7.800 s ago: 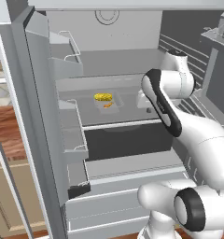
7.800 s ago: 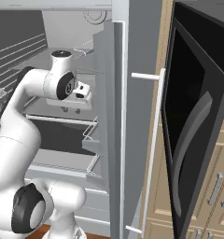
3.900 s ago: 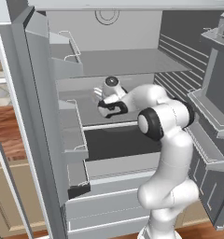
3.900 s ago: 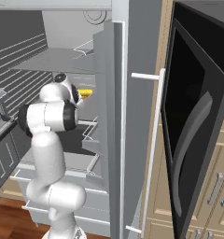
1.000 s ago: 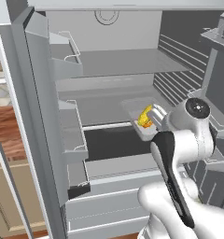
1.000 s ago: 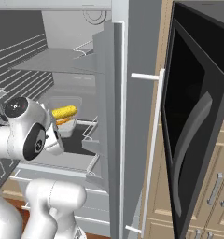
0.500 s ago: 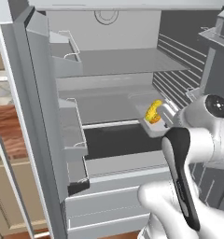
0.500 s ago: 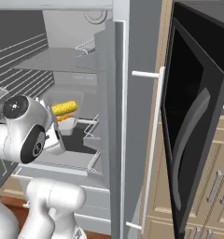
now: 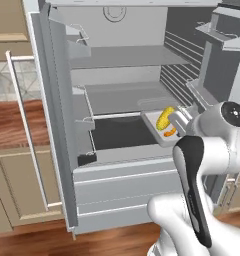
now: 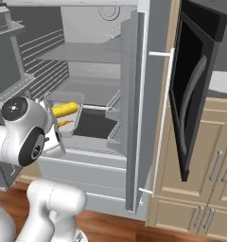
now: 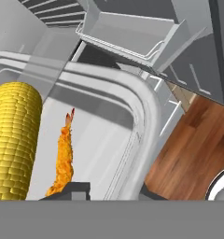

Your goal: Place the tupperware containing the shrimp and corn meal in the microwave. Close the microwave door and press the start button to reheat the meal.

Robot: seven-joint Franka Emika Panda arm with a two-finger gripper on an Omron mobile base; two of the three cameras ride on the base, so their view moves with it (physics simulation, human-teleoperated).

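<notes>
- Tupperware, a small shallow clear greyish plastic container with a rim [image 9: 161, 126], is now out past the front edge of the open grey fridge [image 9: 117, 100], where seconds ago it sat on the middle shelf well inside.
- Contents intact: the short bright yellow corn cob [image 11: 13, 140] and the tiny orange shrimp [image 11: 62, 156] lie side by side on the container floor, nothing spilled (the container looks roughly level in the right base view).
- The white arm's two-finger gripper [image 11: 111, 189] is clamped on the near rim, one dark finger tip [image 11: 69, 190] inside the wall and the other outside; the jaws stand narrow, closed on the plastic.
- The whole picture has shifted against a second ago, so the base is turning or driving, not the fridge moving.
- The wide black built-in microwave [image 10: 193, 90], its grey-framed glass door [image 10: 188, 94] swung open, stands to the right beyond the fridge door [image 10: 136, 104], well apart from the load.
- Judgement: retrieval is done; carrying the meal round that fridge door comes next, with closing and start still outstanding.
</notes>
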